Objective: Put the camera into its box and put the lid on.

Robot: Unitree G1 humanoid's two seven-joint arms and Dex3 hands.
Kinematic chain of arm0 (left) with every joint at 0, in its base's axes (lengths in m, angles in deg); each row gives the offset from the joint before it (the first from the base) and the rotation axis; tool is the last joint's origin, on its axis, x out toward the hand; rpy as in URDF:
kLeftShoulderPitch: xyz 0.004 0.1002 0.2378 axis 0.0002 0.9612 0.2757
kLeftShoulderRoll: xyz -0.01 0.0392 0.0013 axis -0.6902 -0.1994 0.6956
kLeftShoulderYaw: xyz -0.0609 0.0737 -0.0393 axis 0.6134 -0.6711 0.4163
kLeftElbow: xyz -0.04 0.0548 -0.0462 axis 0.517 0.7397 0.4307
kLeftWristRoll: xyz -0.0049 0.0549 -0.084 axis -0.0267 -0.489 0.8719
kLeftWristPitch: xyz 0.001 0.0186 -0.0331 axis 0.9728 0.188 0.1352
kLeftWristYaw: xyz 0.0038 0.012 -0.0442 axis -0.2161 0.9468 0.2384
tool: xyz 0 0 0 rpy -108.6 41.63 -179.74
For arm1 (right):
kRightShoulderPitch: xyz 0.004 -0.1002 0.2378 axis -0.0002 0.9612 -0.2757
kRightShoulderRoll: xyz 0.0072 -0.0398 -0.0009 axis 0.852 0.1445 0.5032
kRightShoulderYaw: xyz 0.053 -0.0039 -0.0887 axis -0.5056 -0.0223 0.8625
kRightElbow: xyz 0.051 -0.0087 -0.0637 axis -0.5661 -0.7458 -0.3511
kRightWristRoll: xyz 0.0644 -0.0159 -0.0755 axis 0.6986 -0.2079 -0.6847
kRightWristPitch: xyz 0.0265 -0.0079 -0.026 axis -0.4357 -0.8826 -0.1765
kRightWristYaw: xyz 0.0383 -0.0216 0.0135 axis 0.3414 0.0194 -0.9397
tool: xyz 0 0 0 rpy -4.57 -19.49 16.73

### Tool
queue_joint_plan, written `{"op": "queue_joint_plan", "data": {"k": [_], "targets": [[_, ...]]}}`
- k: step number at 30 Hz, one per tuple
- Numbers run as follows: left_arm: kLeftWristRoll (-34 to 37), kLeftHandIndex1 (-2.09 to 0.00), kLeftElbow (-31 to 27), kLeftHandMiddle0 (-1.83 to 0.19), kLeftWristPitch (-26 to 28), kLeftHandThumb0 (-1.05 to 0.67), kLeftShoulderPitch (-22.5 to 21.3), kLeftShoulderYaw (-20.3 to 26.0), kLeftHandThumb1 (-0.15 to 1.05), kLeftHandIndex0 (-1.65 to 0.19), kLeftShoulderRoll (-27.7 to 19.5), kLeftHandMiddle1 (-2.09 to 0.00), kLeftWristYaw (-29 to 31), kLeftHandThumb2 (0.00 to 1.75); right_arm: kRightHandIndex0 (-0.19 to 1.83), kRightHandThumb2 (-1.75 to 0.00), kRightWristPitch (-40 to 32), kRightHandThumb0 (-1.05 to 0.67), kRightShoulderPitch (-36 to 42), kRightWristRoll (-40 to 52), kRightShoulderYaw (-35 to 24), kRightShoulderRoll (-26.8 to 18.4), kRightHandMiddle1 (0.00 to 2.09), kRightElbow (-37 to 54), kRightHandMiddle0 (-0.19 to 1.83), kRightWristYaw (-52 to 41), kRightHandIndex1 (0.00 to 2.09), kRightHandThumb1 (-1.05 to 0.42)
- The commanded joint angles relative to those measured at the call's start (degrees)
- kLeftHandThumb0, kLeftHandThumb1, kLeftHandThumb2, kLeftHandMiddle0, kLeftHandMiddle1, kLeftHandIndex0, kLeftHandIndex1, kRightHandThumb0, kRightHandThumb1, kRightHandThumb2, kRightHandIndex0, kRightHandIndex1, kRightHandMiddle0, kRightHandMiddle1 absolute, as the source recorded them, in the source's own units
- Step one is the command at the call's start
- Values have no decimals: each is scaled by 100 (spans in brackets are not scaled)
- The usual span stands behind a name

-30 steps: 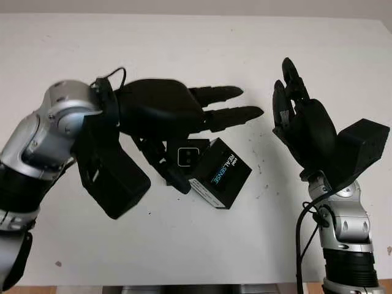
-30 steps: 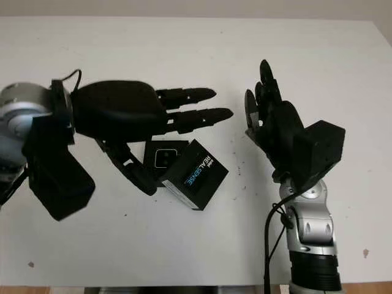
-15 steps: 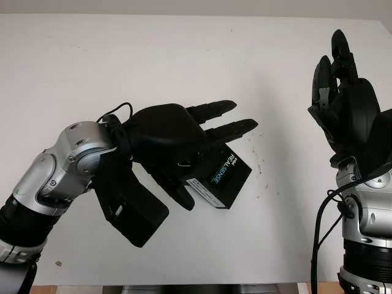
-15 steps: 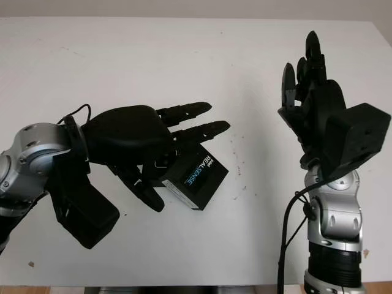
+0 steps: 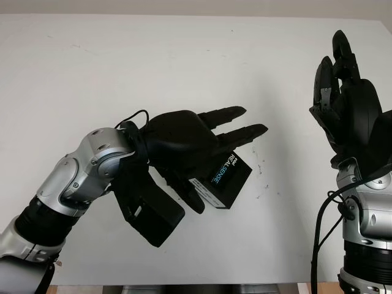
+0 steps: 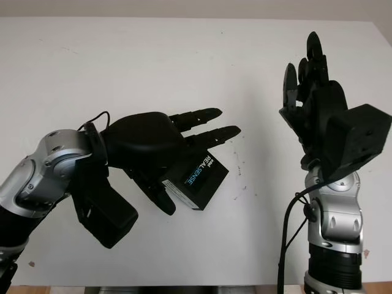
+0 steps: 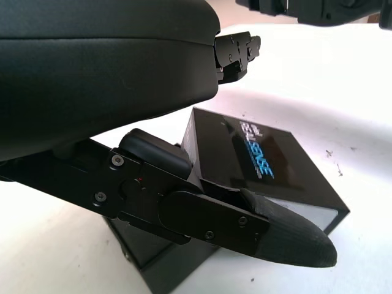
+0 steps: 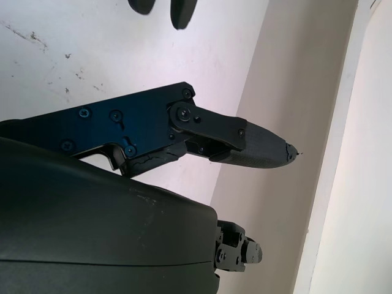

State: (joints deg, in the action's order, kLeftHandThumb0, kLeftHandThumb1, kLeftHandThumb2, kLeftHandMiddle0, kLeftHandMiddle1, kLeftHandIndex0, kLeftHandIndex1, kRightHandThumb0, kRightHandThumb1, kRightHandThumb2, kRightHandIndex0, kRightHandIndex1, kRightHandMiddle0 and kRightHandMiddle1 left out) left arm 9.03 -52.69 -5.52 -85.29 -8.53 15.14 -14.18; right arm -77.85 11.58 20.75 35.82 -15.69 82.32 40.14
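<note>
So there are just two box (image 5: 222, 181) parts sitting out on the white surface (image 5: 122, 67), plus the two black hands, and that's pretty much the whole scene. The box is black and glossy, lying at an angle around the middle of the surface, and the lid is reading "REALSENSE" in white and blue lettering, with a smaller line of print next to it that I can't make out. The left hand (image 5: 184, 144) is hovering right over the box's near-left end, with two fingers (image 5: 242, 133) stretching out past the top of it and the thumb (image 7: 245, 223) reaching down along the box's side, so the fingers are sitting wide around it rather than clamping. From where I'm standing I can't tell if anything is actually touching the box. The right hand (image 6: 318, 113) is hanging up in the air well off to the right, palm turned inward, holding nothing, fingers pointing up. There's plenty of bare room all around the box, it's sitting far from every edge, and the whole back half of the surface is open. Can't see the camera itself anywhere outside the box.
</note>
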Motion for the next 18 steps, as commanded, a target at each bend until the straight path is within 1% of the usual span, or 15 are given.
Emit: {"op": "queue_joint_plan", "data": {"k": [1, 3, 7, 11, 13, 16, 18], "targets": [[-84, 0, 89, 19, -95, -105, -102, -103, 104, 19, 80, 0, -135, 9, -12, -66, 31, -63, 87, 29, -14, 20, 9, 142, -11, 6, 5, -105], [-209, 0, 199, 19, -256, -105, -150, -143, 104, 19, 92, 0, -286, 8, -13, -67, 70, -63, 95, 37, -21, 34, 8, 125, -12, 7, 5, -105], [-652, -1, 366, 10, -643, -103, -266, -236, 102, 17, 47, -5, -618, 6, -13, -68, 31, -61, 115, 3, -9, 67, 8, 177, -12, 61, 5, -105], [-989, -7, 454, -2, -982, -95, -319, -267, 95, 6, 17, -12, -958, 4, -14, -70, 87, -61, 146, -15, 5, 67, 7, 180, -12, 51, 5, -105], [-1066, -9, 473, -6, -1109, -87, -364, -281, 96, 2, -16, -14, -970, 5, -14, -71, 88, -61, 142, -7, 2, 76, 7, 185, -12, 57, 5, -105], [-1176, -13, 401, -9, -1177, -85, -418, -299, 90, -3, -64, -17, -865, 3, -15, -71, 86, -61, 145, 21, -10, 78, 7, 184, -13, 45, 4, -105], [-1301, -18, 331, -15, -1248, -67, -407, -291, 89, -10, -93, -21, -927, 4, -14, -71, 74, -61, 156, 30, -20, 104, 7, 205, -12, 74, 5, -105]]}}
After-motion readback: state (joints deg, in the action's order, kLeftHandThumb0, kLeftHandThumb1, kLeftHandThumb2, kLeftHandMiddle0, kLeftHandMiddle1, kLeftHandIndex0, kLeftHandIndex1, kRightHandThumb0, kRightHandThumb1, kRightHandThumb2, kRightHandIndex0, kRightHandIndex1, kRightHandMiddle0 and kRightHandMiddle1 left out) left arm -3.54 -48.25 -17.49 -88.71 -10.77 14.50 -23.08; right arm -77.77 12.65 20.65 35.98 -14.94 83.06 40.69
